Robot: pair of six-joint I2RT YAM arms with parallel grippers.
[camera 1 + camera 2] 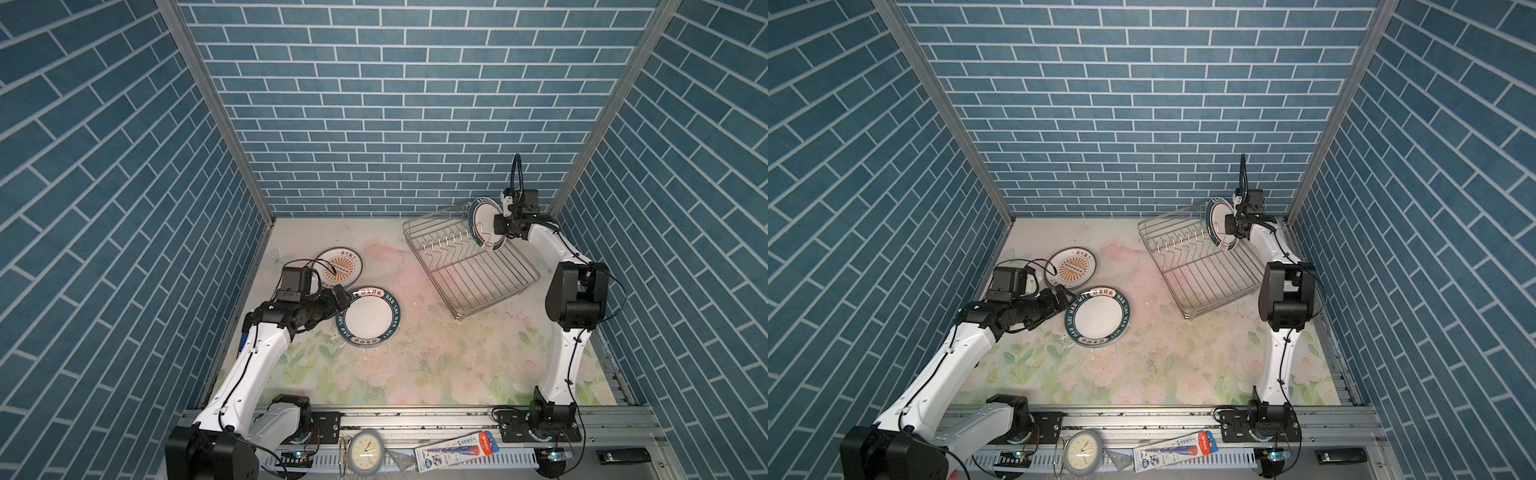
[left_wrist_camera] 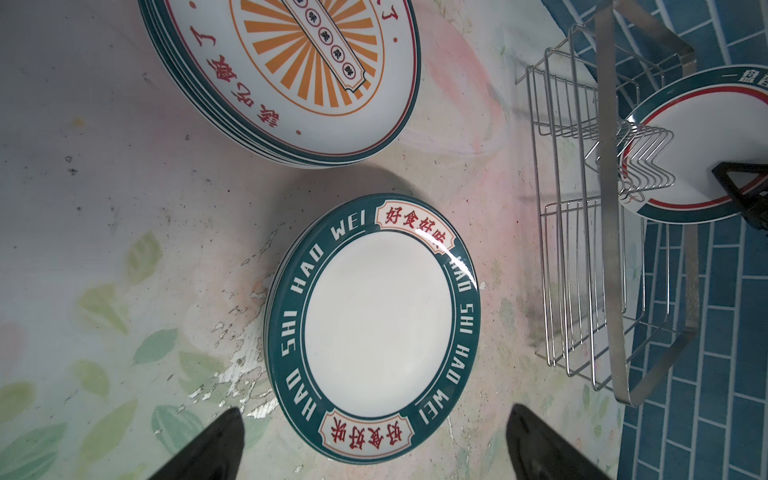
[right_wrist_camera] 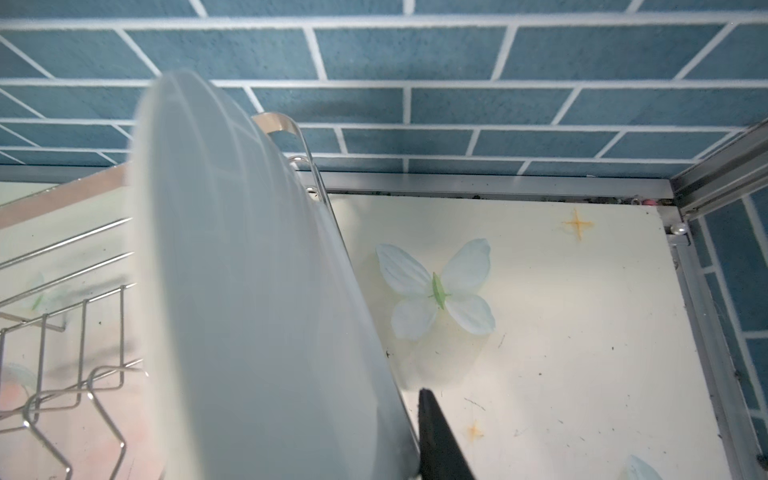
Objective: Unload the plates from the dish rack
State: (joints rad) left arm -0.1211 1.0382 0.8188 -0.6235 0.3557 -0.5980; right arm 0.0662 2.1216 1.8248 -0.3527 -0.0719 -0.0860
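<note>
Dish rack point(image 1: 478, 270) holds one plate point(image 1: 482, 220) at its far right end, on edge, near upright, face toward the bare prongs. Right gripper point(image 1: 500, 226) is clamped on its rim. In the right wrist view the plate is blurred and only one finger point(image 3: 436, 436) shows. Left gripper point(image 1: 343, 300) is spread wide beside the green-rimmed stack point(image 1: 368, 316) on the table point(image 1: 415, 332). Sunburst stack point(image 1: 340, 268) lies behind.

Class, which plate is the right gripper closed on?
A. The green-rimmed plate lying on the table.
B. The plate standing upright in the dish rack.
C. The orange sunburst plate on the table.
B: in both top views the right gripper is shut on the upright plate at the far end of the dish rack.
</note>
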